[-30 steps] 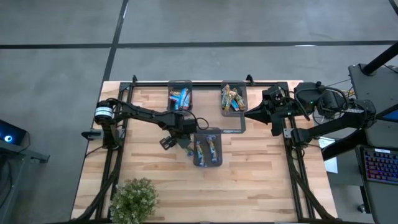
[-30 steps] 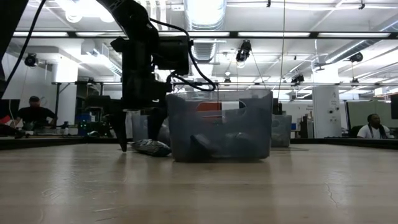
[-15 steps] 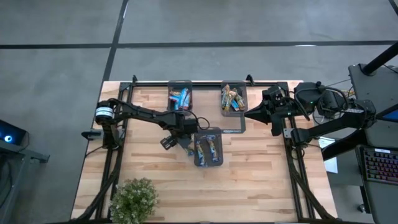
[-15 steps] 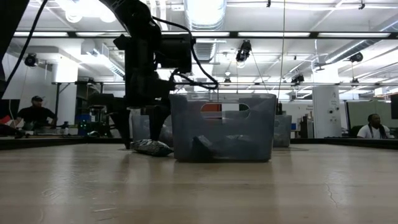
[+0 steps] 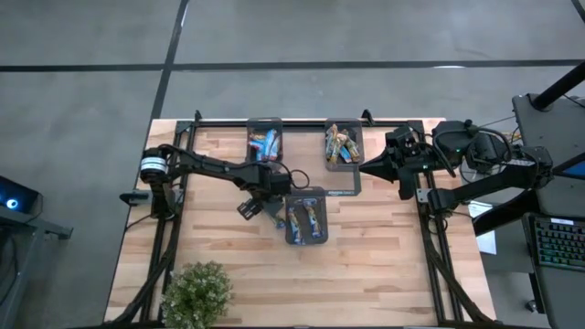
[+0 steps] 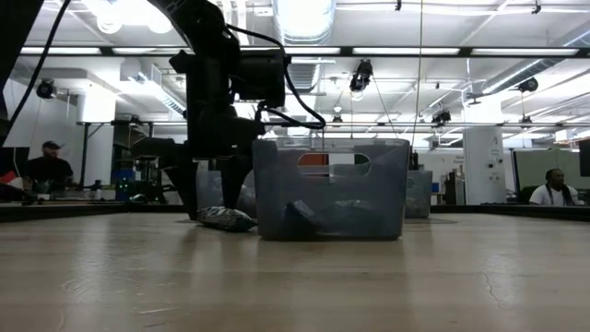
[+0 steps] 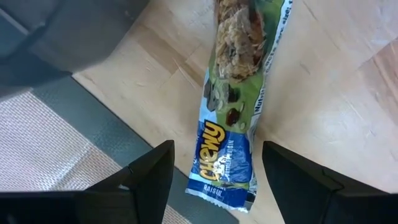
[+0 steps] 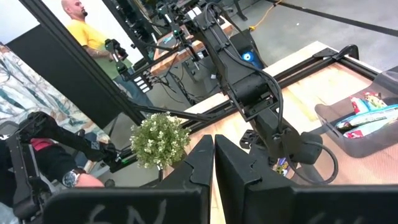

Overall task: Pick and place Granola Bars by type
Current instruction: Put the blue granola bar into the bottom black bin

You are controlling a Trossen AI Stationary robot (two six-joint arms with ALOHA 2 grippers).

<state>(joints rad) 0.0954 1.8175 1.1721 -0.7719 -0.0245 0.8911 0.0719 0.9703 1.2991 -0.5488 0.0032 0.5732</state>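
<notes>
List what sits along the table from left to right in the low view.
Left gripper with open jaws → granola bar lying on the table → grey bin.

We see the granola bar [image 7: 233, 106] cut off at twelve o'clock in the left wrist view. In the low view, the tray's [image 6: 330, 189] cloudy wall blurs its contents.
</notes>
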